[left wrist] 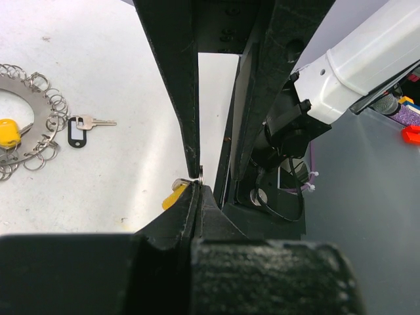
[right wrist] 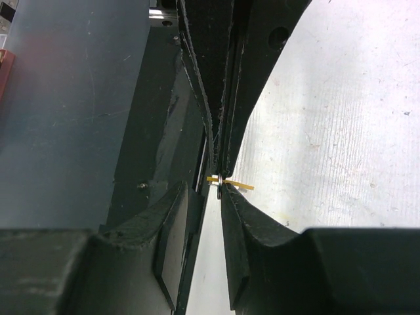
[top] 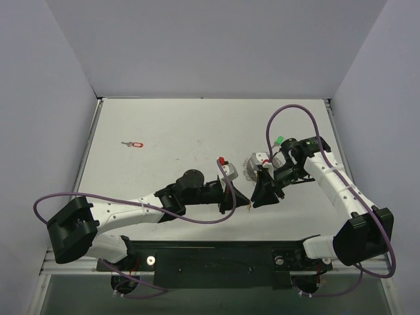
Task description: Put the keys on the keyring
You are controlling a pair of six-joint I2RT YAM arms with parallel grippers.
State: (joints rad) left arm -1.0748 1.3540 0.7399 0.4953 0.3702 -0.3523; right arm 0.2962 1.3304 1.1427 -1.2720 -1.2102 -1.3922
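My left gripper (left wrist: 198, 187) is shut on the small split ring of a yellow-headed key (left wrist: 174, 195), well above the table. The right gripper (right wrist: 203, 190) faces it tip to tip and stands open. One of its fingertips (right wrist: 228, 191) touches that ring beside the yellow head (right wrist: 237, 184). From above, both grippers (top: 241, 202) (top: 256, 202) meet near the table's front. The keyring (left wrist: 39, 141), a wavy silver hoop, lies flat behind them, with a yellow head (left wrist: 6, 131) in its centre and a dark grey key (left wrist: 79, 131) at its rim. A red key (top: 136, 144) lies alone far left.
The right arm's wrist (top: 289, 161) hangs over the keyring (top: 252, 168) in the top view. A small green piece (top: 280, 140) shows beside that wrist; I cannot tell whether it is a key. Purple cables loop off both arms. Walls close the table's back and sides.
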